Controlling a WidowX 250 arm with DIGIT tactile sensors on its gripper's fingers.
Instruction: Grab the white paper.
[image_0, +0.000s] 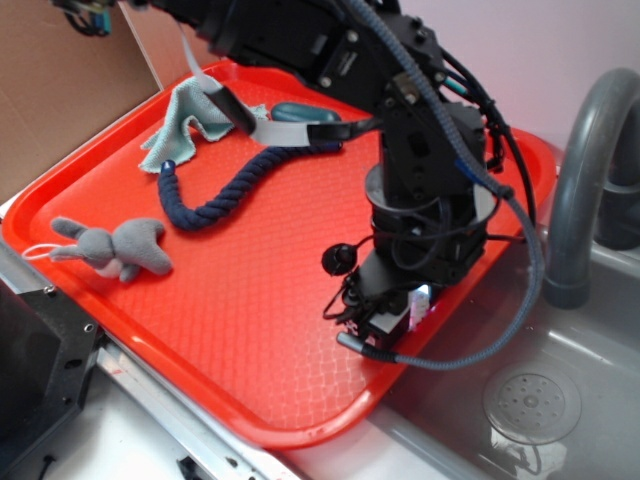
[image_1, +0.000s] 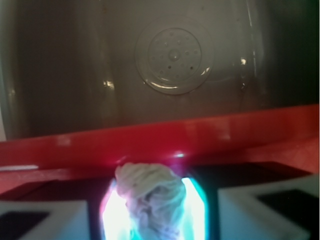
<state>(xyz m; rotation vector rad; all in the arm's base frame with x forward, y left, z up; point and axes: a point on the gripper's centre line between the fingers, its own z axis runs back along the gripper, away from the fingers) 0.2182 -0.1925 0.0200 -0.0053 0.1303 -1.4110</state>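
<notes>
On white countertop, large red plastic tray (image_0: 230, 340) with waffle texture, far-right corner overhanging grey metal sink basin (image_0: 590, 350). Round perforated drain (image_1: 173, 56) at basin bottom, seen past tray rim in wrist view. Grey curved faucet pipe (image_0: 585, 170) rising at right edge. Brown cardboard panel (image_0: 60, 90) upright behind tray at top left.

Black WidowX arm (image_0: 420, 150) reaching from top down over right side of tray, cables looped around it. Gripper (image_0: 400, 315) low at right tray edge, close to rim beside sink. Fingers (image_1: 45, 220) white with black pads, either side of small off-white wrinkly paper wad (image_1: 152, 200). Wad sitting between them, lit by cyan glow from behind, ridged folds visible, top poking above finger level. Claw closed in on wad, clamped from both sides as far as wrist view shows. Wad itself hidden by gripper in exterior view; only pale glow seen there. Whether wad lifted off tray surface or resting on it: cannot tell.

Dark blue twisted rope (image_0: 225, 195) curving across tray's back half, well apart from gripper. Pale teal crumpled cloth (image_0: 185, 125) near back-left corner, one rope end touching its lower edge. Grey plush bunny toy (image_0: 112, 247) lying flat at left side near tray rim. Dark teal oval object (image_0: 305, 113) at back, partly behind arm.
</notes>
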